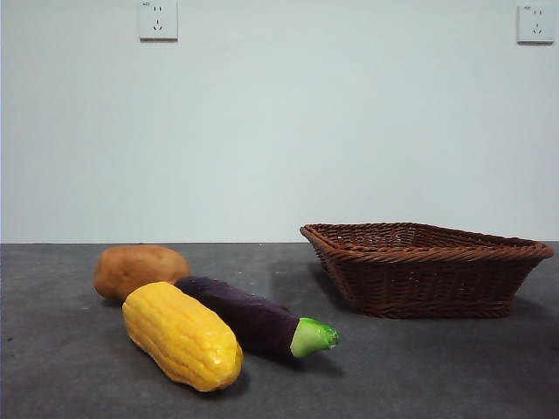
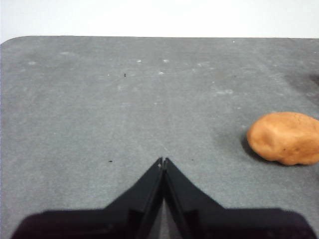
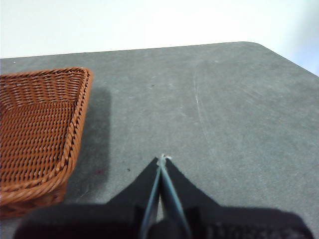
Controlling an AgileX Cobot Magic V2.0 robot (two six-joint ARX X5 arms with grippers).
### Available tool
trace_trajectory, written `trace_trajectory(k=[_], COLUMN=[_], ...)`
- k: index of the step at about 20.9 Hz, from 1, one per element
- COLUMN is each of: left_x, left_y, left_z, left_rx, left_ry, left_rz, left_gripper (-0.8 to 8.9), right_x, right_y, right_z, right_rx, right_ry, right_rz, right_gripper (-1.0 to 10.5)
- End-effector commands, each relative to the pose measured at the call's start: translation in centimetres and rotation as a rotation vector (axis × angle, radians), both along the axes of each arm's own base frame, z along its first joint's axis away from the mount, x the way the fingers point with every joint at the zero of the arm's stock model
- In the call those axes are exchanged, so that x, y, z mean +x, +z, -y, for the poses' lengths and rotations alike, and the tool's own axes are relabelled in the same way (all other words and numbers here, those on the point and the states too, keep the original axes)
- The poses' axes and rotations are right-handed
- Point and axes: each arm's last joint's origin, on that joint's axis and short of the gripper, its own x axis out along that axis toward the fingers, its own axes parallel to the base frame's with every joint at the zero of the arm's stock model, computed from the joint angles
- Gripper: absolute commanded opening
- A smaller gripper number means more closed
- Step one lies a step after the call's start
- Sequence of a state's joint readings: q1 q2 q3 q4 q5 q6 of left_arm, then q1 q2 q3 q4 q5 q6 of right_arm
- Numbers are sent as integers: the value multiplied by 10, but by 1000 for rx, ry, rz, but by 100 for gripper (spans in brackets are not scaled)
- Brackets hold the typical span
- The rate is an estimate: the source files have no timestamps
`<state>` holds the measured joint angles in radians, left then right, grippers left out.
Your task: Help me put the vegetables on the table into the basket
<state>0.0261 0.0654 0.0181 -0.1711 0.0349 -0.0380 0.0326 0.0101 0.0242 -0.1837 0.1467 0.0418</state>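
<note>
Three vegetables lie together on the left of the grey table (image 1: 419, 375): a bumpy yellow corn cob (image 1: 182, 335) in front, an orange-brown potato (image 1: 140, 271) behind it, and a dark purple eggplant (image 1: 253, 316) with a green cap pointing right. The brown wicker basket (image 1: 428, 266) stands to the right with nothing showing above its rim. My left gripper (image 2: 163, 160) is shut and holds nothing, over bare table, with the potato (image 2: 285, 138) off to one side. My right gripper (image 3: 162, 158) is shut on nothing, beside the basket (image 3: 40, 129). Neither arm shows in the front view.
A white wall with two sockets (image 1: 158, 19) rises behind the table. The table's rounded far corners show in both wrist views. Bare surface lies between the vegetables and the basket.
</note>
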Motion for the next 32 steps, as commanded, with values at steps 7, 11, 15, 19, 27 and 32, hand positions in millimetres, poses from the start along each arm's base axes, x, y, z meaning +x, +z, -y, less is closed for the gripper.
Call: trace_trajectory(k=[7,11,15,19,27,32], left_x=[1,1,1,1,-1,-3], left_y=[-3,-3,-3,-3,2,16], left_z=[0,0,0,1,9,10], left_rx=[-98,-109,-111,-167,-302,-346], left_ry=[24,26,26,-4,-242,-299], left_rz=[-1,-1,-2,-5,-24,-18], left_gripper=[-4,-4,-4,-4,-5,-6], right_x=[0,0,0,0,-6,-9], right_y=[-2,-3,-2,-3,3,17], right_z=[-3,-5,-5,-5,-6,-6], right_rx=[291,320,334,360,371,431], right_ry=[59,104,120,119,143,139], right_rz=[9,-7,-9,-14,-106,-68], right_gripper=[0,-1,-2,-2,-8,-8])
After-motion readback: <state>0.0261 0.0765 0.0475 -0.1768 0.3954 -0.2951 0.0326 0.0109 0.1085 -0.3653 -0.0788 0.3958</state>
